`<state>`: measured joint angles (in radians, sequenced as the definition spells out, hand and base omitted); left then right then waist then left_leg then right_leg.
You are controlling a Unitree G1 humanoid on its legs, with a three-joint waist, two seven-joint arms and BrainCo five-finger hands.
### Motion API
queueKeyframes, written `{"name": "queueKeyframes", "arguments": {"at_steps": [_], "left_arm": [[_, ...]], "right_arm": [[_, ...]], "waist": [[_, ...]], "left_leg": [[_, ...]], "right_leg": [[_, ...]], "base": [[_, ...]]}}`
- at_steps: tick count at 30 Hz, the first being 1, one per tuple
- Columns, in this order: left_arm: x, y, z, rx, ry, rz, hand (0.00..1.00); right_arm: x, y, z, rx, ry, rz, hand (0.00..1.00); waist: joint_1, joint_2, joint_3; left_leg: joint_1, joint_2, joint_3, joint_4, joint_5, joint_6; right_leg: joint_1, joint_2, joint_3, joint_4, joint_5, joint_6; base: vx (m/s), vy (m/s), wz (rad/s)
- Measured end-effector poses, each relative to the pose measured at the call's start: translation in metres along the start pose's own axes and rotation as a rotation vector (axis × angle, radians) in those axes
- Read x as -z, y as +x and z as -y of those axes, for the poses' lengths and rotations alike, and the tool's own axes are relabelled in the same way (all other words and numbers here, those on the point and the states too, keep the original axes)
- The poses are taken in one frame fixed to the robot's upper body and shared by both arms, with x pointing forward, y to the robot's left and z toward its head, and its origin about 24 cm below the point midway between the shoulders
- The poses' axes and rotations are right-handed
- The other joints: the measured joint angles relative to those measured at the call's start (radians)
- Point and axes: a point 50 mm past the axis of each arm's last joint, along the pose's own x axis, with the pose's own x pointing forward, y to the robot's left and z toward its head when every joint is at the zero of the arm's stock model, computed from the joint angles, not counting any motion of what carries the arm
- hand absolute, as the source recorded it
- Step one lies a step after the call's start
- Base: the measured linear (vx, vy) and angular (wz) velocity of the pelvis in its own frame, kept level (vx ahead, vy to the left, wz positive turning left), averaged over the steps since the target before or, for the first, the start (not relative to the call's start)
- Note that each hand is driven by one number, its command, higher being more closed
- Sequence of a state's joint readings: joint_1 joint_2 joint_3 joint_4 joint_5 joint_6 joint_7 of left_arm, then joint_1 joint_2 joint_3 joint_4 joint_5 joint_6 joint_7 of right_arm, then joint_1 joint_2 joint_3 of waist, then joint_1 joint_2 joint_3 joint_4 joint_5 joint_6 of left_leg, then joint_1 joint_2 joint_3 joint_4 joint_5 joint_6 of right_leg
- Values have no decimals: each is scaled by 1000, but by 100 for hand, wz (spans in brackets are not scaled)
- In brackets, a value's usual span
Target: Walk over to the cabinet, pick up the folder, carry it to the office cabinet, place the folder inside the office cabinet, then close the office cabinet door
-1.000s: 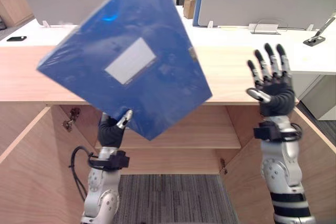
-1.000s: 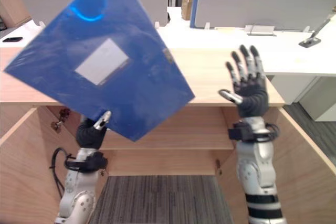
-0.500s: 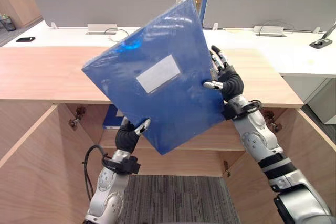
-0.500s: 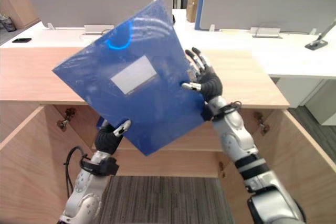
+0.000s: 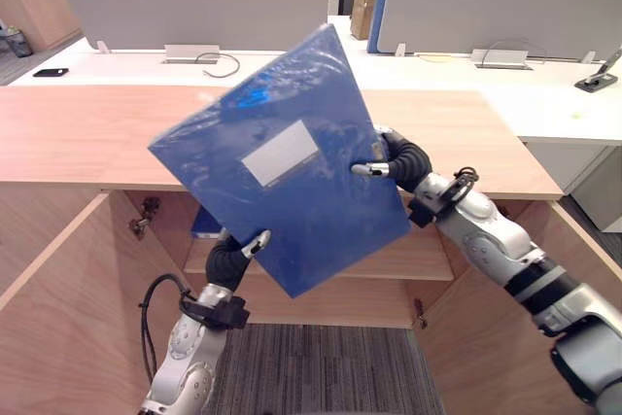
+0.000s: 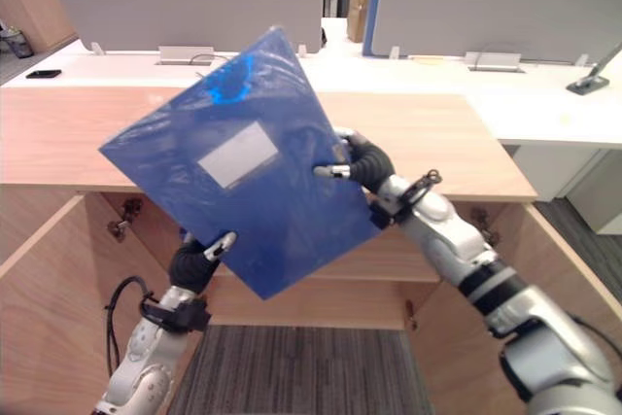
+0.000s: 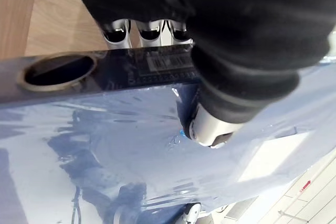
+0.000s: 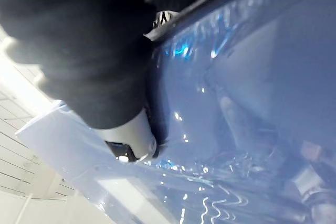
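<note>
A blue folder [image 5: 301, 206] with a white label is held up, tilted, in front of the open wooden cabinet [image 5: 87, 133]. My left hand [image 5: 229, 259] is shut on its lower edge, with the thumb [image 7: 210, 127] on the front face and the fingers [image 7: 149, 30] behind the spine. At the folder's right edge my right hand [image 5: 402, 160] grips it, thumb [image 8: 131, 140] pressed on the face and fingers hidden behind. The folder [image 6: 262, 211] covers much of the cabinet's inside.
The cabinet's shelf [image 5: 432, 259] carries another blue folder [image 5: 206, 223], seen past the held one's left edge. Both doors stand swung out: left door [image 5: 49, 308], right door [image 6: 437, 357]. Beyond the cabinet top are white desks with grey partitions [image 5: 194, 7]. Grey carpet [image 5: 321, 366] lies below.
My right hand came in from the right, where it was raised and open, and closed on the folder's right edge. The folder dropped lower and towards the centre. The camera also shifted.
</note>
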<state>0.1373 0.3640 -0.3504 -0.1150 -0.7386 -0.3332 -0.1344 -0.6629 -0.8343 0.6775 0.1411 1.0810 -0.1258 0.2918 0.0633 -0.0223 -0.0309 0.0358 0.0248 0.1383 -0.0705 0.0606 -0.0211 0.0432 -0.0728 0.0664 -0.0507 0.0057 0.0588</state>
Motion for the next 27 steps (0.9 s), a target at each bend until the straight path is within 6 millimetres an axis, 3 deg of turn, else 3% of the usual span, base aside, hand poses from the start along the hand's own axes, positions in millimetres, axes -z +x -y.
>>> {"name": "queueKeyframes", "arguments": {"at_steps": [6, 7, 17, 22, 27], "left_arm": [[10, -2, 11, 49, -15, -49, 100], [10, -2, 11, 51, -15, -51, 0], [25, -10, 17, 177, 8, -176, 0], [62, -26, 4, 188, -72, -353, 0], [97, -32, 4, 12, -233, -373, 0]], "right_arm": [[-11, -13, 4, -51, -81, -105, 100], [-11, -14, 5, -52, -82, -110, 100], [-9, -34, 7, -85, -137, -190, 100], [13, -56, -6, -88, -152, -232, 100], [10, -72, -8, -41, -207, -188, 100]], "waist": [[9, 0, -2], [9, 0, -3], [9, 1, -5], [-2, 0, -5], [-10, -1, -4]], "left_leg": [[0, 0, 0, -1, 0, 0], [0, 0, 1, -1, 0, 0], [-3, 2, 5, -1, -5, -7], [-16, 3, 8, -1, -2, -2], [-15, 2, 14, -14, -1, -2]], "right_leg": [[-2, 1, 0, 1, 0, 0], [-2, 1, 0, 1, 0, 0], [-8, 0, 1, 1, -1, 0], [-18, 1, 1, -6, -1, 0], [-26, 1, 2, -4, -1, 0]], "base": [[0, 0, 0], [0, 0, 0], [0, 0, 0], [0, 0, 0], [21, 7, -3]]}}
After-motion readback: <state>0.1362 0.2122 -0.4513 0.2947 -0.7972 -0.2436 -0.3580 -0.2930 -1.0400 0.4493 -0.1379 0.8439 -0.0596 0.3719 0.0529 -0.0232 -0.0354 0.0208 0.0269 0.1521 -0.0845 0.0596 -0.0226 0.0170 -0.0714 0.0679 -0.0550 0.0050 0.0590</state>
